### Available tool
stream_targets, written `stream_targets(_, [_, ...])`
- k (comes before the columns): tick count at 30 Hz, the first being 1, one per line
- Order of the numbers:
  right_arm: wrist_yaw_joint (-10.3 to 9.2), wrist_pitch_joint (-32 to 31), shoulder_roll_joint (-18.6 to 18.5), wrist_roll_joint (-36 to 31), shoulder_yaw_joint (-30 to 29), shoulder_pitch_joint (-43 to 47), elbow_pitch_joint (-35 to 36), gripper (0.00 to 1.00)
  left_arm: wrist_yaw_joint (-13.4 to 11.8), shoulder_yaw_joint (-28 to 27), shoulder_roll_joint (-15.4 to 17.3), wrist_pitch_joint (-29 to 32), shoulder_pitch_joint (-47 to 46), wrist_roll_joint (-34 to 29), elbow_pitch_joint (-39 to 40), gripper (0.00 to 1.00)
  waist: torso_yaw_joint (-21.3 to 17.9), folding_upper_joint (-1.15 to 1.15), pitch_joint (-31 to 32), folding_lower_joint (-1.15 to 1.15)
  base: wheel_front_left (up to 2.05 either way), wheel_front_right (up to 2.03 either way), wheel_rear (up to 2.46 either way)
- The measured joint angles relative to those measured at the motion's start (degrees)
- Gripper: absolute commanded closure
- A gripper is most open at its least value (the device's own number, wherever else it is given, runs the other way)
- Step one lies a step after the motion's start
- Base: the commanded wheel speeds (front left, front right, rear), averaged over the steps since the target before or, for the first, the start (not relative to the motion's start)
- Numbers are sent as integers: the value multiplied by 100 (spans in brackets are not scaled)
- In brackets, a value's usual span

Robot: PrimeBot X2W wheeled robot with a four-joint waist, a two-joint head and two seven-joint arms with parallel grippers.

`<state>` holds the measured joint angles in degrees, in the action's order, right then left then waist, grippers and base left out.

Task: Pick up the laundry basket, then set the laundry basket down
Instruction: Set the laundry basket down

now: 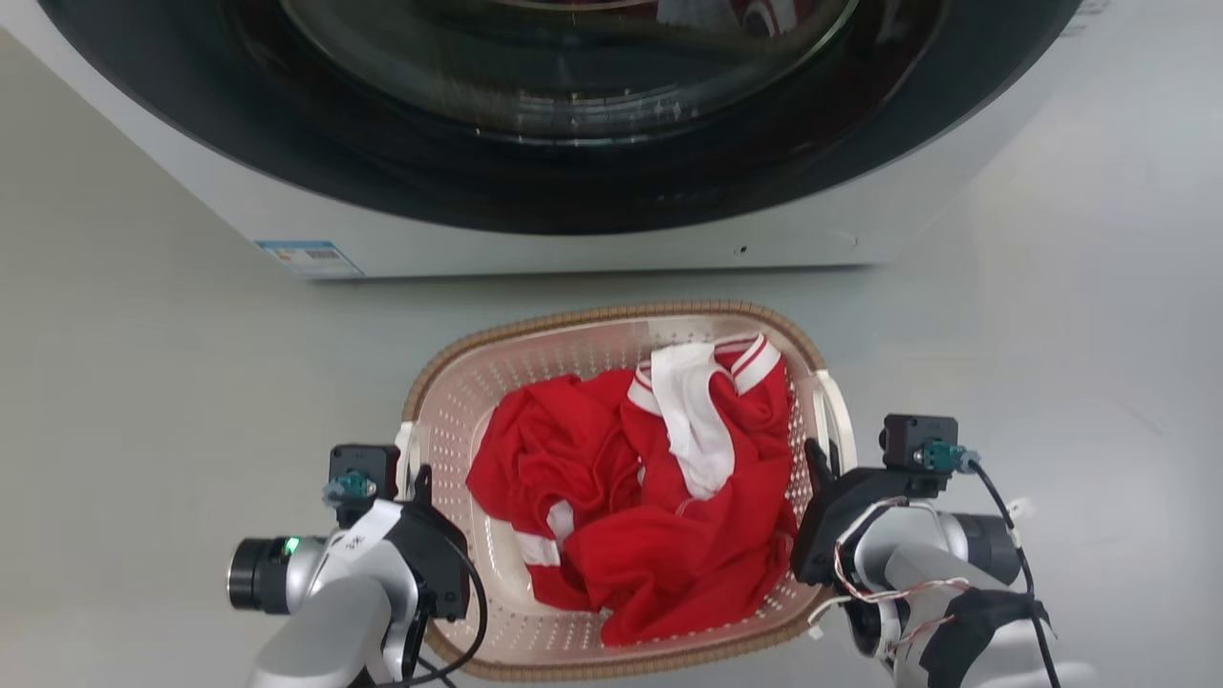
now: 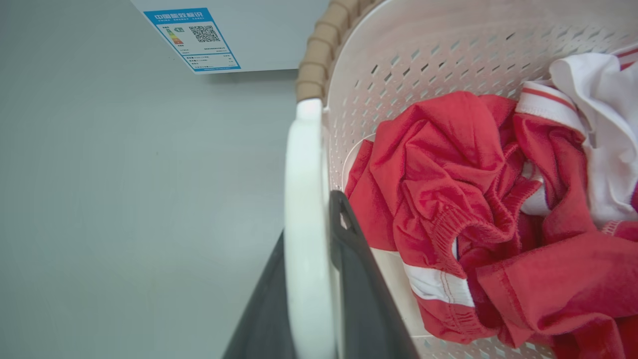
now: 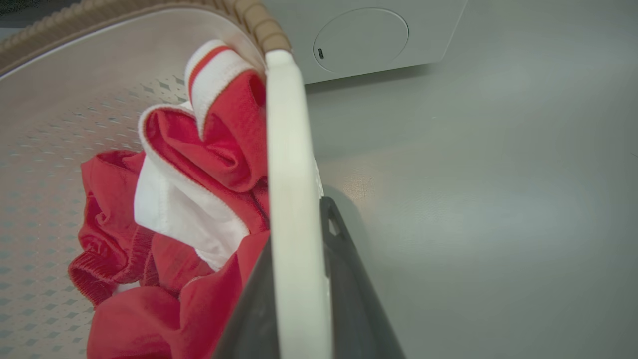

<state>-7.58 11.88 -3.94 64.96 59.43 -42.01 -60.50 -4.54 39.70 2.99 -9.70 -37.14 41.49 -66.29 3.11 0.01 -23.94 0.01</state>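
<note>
The laundry basket (image 1: 611, 315), cream perforated plastic with a brown woven-look rim, is held by its two handles before me and holds red and white clothes (image 1: 659, 516). My left gripper (image 1: 418, 475) is at its left side handle (image 1: 408, 449). In the left wrist view my left gripper (image 2: 309, 219) is shut on the white loop handle (image 2: 303, 164), one dark finger on each side, beside the basket wall (image 2: 423, 55). My right gripper (image 1: 820, 459) is likewise shut on the right handle (image 3: 291, 149), its fingers (image 3: 344, 259) straddling it. I cannot tell whether the basket touches the floor.
A white washing machine (image 1: 573, 248) with a round dark glass door (image 1: 573, 67) stands just beyond the basket. Its blue energy label (image 2: 194, 37) and a round cover (image 3: 361, 40) sit low on its front. Grey floor (image 1: 143, 382) spreads to both sides.
</note>
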Motion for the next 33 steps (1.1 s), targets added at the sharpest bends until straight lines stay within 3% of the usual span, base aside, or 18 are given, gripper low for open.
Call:
stream_targets(23, [99,183,-93,-257,-194,-1310,-250,100,-108,-119,-5,-292,-1251,-185,120,100,76,0,-1954,0,0,0,0])
stream_targets(33, [155,234,-84,-358,-243,-1523,-316,100,-149,-147,41,-383,-1565,-285,108,100,95,0,-2415,0,0,0,0])
